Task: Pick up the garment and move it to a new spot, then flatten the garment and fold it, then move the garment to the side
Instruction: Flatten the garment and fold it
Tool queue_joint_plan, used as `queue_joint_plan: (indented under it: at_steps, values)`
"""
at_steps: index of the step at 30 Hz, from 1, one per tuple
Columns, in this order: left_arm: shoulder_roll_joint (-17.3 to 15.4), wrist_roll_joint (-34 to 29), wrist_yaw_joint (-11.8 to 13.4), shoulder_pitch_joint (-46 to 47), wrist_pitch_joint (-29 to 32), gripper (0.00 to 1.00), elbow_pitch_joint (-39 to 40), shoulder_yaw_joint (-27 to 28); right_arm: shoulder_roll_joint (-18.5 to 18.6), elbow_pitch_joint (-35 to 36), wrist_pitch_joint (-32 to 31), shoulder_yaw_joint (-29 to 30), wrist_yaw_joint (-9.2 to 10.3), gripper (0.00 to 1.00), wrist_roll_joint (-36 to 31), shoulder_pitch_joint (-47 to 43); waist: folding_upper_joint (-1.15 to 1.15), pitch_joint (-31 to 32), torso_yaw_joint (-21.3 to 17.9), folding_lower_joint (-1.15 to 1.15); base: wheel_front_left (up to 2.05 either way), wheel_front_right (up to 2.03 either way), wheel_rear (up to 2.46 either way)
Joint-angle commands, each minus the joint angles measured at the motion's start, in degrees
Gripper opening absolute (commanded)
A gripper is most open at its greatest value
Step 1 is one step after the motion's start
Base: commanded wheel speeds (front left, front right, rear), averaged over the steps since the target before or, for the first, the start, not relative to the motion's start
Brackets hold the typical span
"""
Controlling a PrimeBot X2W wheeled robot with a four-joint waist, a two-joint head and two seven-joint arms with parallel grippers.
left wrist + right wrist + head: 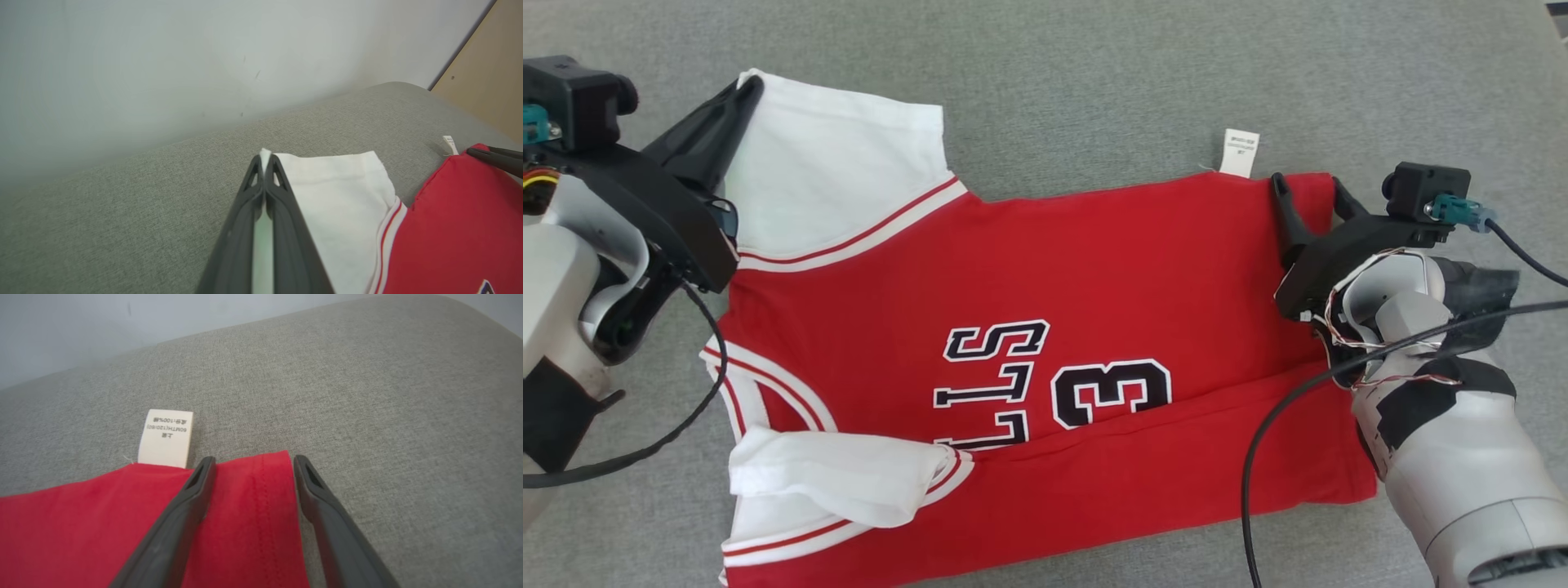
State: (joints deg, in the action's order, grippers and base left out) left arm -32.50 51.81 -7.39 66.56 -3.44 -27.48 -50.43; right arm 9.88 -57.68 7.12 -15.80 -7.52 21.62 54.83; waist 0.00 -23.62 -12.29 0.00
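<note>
— Starting at the left edge of the head view, what has the left gripper [747, 86] got?

— Its fingers are pressed together on the far corner of the white sleeve [841, 163]. In the left wrist view the same left gripper [265, 163] shows a strip of white cloth pinched between them.

— And the garment [1094, 269] itself?

— A red jersey lying sideways on the grey fabric surface [1094, 73], spread across the middle of the frame, with the neck end at the left and the hem at the right. Its lower edge is cut off by the bottom of the frame.

— Anything covered up?

— The lower sleeve [841, 482] is folded over on itself at the lower left. A long fold of red cloth runs across the lower part and hides the bottom of the black lettering [996, 384]; the number 3 [1111, 392] beside it is plain.

— Further right?

— A white care label [1240, 152] sticks out past the upper edge; its print is too small to read there.

— The right gripper [1308, 192]?

— Its fingers stand wide apart at the upper right corner of the hem, gripping nothing. In the right wrist view the right gripper [253, 465] has one finger over the red cloth and the other over bare grey fabric. Whether either touches the cloth, I cannot tell.
</note>
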Motion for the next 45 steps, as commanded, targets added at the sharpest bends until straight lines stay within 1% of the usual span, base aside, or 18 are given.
queue_joint_plan:
  at_steps: [1, 2, 3, 10, 14, 16, 19, 22, 27, 30, 34, 37, 40, 45]
  values:
    - [-0.32, -0.3, 0.27, -0.06, -0.26, 0.0, 0.77, -0.19, 0.28, -1.87, 0.08, -0.36, 0.05, 0.1, 0.35, 1.17, 0.0, -0.43, 0.7, 0.0, 0.0, 0.0, 0.0]
    - [-0.32, -0.3, 0.27, -0.06, -0.26, 0.0, 0.77, -0.19, 0.28, -1.87, 0.08, -0.36, 0.05, 0.1, 0.35, 1.17, 0.0, -0.43, 0.7, 0.0, 0.0, 0.0, 0.0]
    - [-0.32, -0.32, 0.29, -0.07, -0.28, 0.0, 1.05, -0.23, 0.26, -2.52, 0.54, -0.48, 0.05, 0.0, 0.34, 1.65, 0.0, -0.47, 0.9, 0.0, 0.0, 0.0, 0.0]
    - [-1.27, 0.02, 0.81, -0.9, -2.3, 0.0, 2.12, 0.8, 0.24, -5.22, 6.2, -0.8, 0.05, 0.0, -1.03, 4.03, 0.0, 0.7, 1.32, 0.0, 0.0, 0.0, 0.0]
    - [-1.44, 0.45, 1.16, -2.99, -4.48, 0.0, 3.48, 1.0, 0.12, -4.59, 7.61, -1.5, 0.05, 0.0, -0.32, 1.9, 0.0, 2.23, 1.63, 0.0, 0.0, 0.0, 0.0]
    - [-1.85, 0.22, 1.64, -4.4, -5.74, 0.0, 4.92, 0.98, 0.76, -3.38, 7.87, -2.02, 0.05, 0.0, 0.11, 0.31, 0.0, 3.05, 1.75, 0.0, 0.0, 0.0, 0.0]
    - [-3.18, -0.22, 3.09, -7.22, -7.83, 0.0, 8.05, 1.34, 1.63, -0.35, 8.12, -2.72, 0.05, 0.0, 0.91, -2.27, 0.0, 4.32, 1.83, 0.0, 0.0, 0.0, 0.0]
    - [-4.59, -0.51, 4.96, -11.06, -9.48, 0.0, 12.34, 1.83, 2.86, 5.07, 8.14, -3.0, 0.05, 0.0, 1.98, -6.09, 0.0, 5.43, 2.07, 0.0, 0.0, 0.0, 0.0]
    - [-7.31, -2.59, 9.22, -18.54, -11.22, 0.0, 20.17, 2.88, 5.6, 14.08, 8.07, -4.09, 0.05, 0.0, 3.61, -13.32, 0.0, 7.33, 2.63, 0.0, 0.0, 0.0, 0.0]
    - [-7.83, -3.7, 11.71, -23.95, -11.65, 0.0, 24.29, 3.81, 7.03, 18.09, 8.06, -5.27, 0.05, 0.0, 4.97, -17.52, 0.0, 8.18, 3.22, 0.0, 0.0, 0.0, 0.0]
    - [-6.67, -5.88, 14.31, -30.28, -11.76, 0.0, 28.88, 6.33, 8.93, 23.0, 8.06, -5.94, 0.05, 0.0, 6.73, -21.75, 0.0, 8.59, 4.25, 0.0, 0.0, 0.0, 0.0]
    - [-4.52, -8.95, 15.15, -34.89, -11.79, 0.0, 31.32, 8.38, 10.21, 26.22, 8.06, -6.02, 0.05, 0.0, 7.58, -25.03, 0.0, 8.92, 5.06, 0.0, 0.0, 0.0, 0.0]
    - [-2.46, -12.22, 15.08, -38.85, -11.79, 0.0, 32.55, 10.14, 11.23, 29.33, 8.06, -6.7, 0.05, 0.0, 8.38, -27.8, 0.0, 9.42, 5.71, 0.0, 0.0, 0.0, 0.0]
    - [1.52, -15.35, 13.84, -44.32, -11.8, 0.0, 32.44, 12.97, 12.69, 32.62, 8.07, -6.68, 0.05, 0.0, 9.59, -32.01, 0.0, 10.3, 6.27, 0.0, 0.0, 0.0, 0.0]
